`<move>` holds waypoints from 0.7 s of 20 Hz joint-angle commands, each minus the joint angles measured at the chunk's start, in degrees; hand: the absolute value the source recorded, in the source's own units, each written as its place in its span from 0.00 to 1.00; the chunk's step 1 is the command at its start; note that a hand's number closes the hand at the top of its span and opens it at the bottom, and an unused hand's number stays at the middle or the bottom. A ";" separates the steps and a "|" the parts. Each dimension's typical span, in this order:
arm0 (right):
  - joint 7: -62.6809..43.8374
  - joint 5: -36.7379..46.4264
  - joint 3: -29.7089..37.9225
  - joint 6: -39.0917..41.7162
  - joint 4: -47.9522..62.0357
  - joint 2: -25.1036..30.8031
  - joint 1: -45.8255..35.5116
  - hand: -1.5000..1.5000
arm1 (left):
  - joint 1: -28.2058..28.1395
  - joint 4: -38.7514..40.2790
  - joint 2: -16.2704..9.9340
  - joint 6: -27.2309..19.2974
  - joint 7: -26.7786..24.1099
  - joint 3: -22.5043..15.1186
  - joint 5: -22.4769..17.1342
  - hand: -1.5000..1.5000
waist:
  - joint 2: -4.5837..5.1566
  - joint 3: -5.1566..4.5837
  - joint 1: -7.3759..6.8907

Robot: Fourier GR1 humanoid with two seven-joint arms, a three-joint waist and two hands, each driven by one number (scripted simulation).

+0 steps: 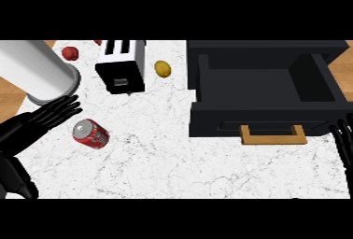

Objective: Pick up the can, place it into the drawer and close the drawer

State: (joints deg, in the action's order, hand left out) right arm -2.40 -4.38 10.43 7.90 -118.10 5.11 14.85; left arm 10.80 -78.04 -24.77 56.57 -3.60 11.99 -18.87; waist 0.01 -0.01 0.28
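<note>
A red can (90, 133) stands upright on the white marble counter (172, 163), left of centre. My left hand (34, 123) sits just left of it with fingers stretched toward the can's top end, open, not touching it as far as I can see. The black drawer (265, 88) stands pulled open at the right, its inside bare, with a wooden handle (273, 135) on its front. Only the fingers of my right hand (344, 140) show at the right edge, straight, beside the drawer's front corner.
A black and white toaster (121, 65) stands at the back, a yellow-brown potato-like thing (163, 68) to its right. A red fruit (69, 52) lies at the back left. A large white cylinder (34, 70) reaches in from the upper left.
</note>
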 commanded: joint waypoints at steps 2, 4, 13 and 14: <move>2.40 -0.30 0.57 2.49 0.70 -0.23 1.71 0.00 | 3.35 7.42 2.57 1.41 -8.38 -0.31 10.52 0.00 | 0.05 -0.01 0.23; -1.97 3.74 -2.64 -1.43 -1.02 -2.12 -1.91 0.00 | 3.29 9.27 2.14 0.98 -12.36 0.20 13.53 0.00 | 0.07 -0.03 0.06; 3.82 2.07 -0.45 1.31 3.20 -2.04 -1.64 0.00 | 7.91 25.03 -1.77 -1.98 -27.81 -1.58 22.76 0.00 | 0.22 -0.07 0.50; 2.10 0.39 1.03 2.37 2.32 -0.74 -0.66 0.00 | 8.20 25.60 -2.46 -2.13 -29.25 -2.08 23.44 0.00 | 0.19 -0.07 0.56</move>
State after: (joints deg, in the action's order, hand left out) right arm -0.50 -4.17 11.53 9.93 -116.01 4.57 14.08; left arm 17.16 -57.95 -25.86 49.80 -22.40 10.85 1.49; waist 0.17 -0.07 0.74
